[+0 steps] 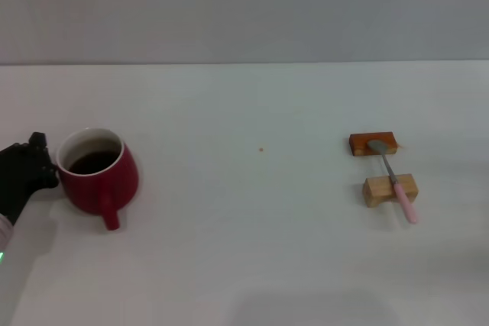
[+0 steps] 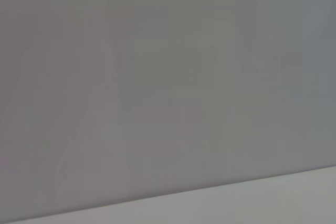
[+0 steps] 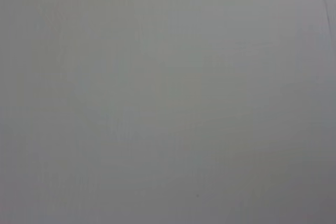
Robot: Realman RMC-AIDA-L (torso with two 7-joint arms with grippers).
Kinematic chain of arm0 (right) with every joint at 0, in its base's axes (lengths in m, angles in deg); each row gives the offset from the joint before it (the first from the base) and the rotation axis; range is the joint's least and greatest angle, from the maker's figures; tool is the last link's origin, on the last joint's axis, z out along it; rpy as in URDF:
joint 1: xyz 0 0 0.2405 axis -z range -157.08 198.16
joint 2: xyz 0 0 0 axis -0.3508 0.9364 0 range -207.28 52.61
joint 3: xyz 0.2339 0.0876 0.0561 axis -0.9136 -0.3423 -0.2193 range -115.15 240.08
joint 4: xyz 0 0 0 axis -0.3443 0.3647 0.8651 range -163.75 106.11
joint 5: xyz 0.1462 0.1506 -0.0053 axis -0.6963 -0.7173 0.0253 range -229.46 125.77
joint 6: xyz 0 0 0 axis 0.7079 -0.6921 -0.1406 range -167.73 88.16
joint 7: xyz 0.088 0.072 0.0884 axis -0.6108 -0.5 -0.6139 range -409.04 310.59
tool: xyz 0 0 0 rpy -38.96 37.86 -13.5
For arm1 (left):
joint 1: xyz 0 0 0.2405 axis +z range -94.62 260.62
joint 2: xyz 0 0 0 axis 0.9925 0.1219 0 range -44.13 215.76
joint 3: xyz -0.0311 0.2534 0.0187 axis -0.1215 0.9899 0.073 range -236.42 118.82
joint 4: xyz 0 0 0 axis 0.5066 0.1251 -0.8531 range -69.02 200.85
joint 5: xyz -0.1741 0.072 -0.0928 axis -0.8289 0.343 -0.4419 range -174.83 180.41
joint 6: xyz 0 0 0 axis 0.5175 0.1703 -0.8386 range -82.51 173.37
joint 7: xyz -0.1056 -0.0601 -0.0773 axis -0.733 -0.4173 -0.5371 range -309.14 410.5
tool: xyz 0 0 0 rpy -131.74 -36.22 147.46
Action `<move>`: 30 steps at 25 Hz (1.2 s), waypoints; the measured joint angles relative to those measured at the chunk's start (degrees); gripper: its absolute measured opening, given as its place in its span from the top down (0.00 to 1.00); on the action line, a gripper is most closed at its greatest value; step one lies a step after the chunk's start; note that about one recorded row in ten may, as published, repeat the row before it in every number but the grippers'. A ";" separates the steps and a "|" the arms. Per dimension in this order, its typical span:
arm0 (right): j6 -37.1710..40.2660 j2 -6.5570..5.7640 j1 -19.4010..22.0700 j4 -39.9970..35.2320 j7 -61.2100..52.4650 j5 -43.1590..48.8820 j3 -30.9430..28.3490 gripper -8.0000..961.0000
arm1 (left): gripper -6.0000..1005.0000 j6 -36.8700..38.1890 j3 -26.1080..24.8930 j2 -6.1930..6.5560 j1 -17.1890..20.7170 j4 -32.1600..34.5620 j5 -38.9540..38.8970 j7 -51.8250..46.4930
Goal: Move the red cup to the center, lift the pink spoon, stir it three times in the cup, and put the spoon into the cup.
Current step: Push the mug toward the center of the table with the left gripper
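With our left gripper [image 1: 38, 164] just left of the cup [image 1: 98, 171], fingers unreadable, we should grip it firmly and slide right slowly, keeping the liquid level.

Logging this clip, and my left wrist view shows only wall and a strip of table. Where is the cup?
Observer: The cup stands at the left of the table, not the centre, with its handle toward the robot.
Operator: Is anything gripping it?
Observer: The left end effector is right beside the cup's left side; whether they touch is unclear.
Operator: What about the right side?
Observer: The spoon lies across two blocks there, with no arm near it.
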 joint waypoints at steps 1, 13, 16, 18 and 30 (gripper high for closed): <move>-0.01 0.00 0.00 0.00 0.00 0.00 0.00 0.23 | 0.98 0.11 1.45 -0.01 0.13 -0.79 0.01 0.00; -0.01 0.01 0.00 0.00 0.00 0.06 0.00 0.23 | 0.96 1.16 6.69 0.13 -0.13 -1.99 -0.01 -0.02; 0.04 0.01 0.00 0.00 0.00 0.06 0.00 0.23 | 0.96 1.47 9.44 0.18 0.19 -3.82 0.06 -0.03; 0.05 0.01 0.00 0.00 0.00 0.06 0.00 0.23 | 0.96 1.61 11.15 0.19 0.01 -3.92 0.07 -0.03; -0.01 0.01 -0.10 0.00 0.00 0.07 0.00 0.23 | 0.94 3.12 18.44 0.21 -0.83 -5.13 0.09 -0.48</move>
